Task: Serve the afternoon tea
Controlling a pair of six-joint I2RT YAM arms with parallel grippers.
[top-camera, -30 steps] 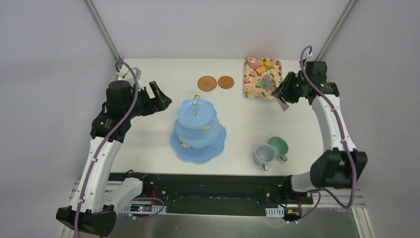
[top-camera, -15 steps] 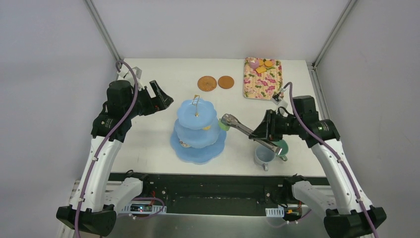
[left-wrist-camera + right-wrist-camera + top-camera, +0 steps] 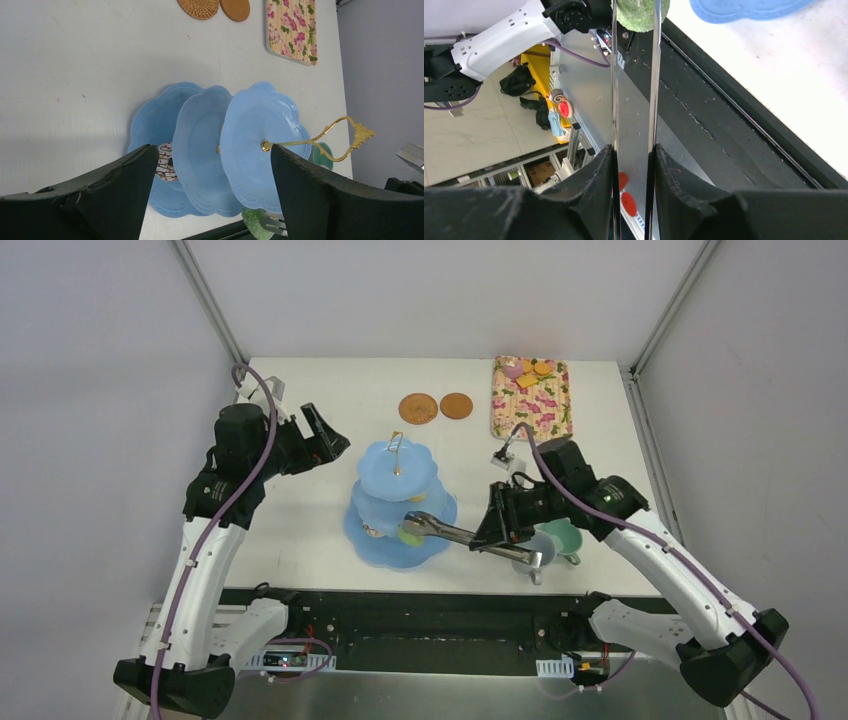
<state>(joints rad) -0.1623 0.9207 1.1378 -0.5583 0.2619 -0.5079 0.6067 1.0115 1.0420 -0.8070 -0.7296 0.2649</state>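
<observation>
**Green donut getting dropped off at the middle tier**

The metal tongs (image 3: 460, 534) are squeezed by the right gripper (image 3: 497, 525), and a green donut (image 3: 410, 533) is pinched at their tip, right at the near-right rim of the middle tier of the light-blue stand (image 3: 398, 472), which sits mid-tabletop toward the near edge. Next the donut probably needs to be set down on that tier and the squeeze eased off, without the stand being bumped. The left gripper (image 3: 325, 437) is held with jaws apart and empty, near the left edge. A second ago the tongs were back at the floral tray (image 3: 530, 410) by the far right corner; the left arm hasn't been moved.
</observation>
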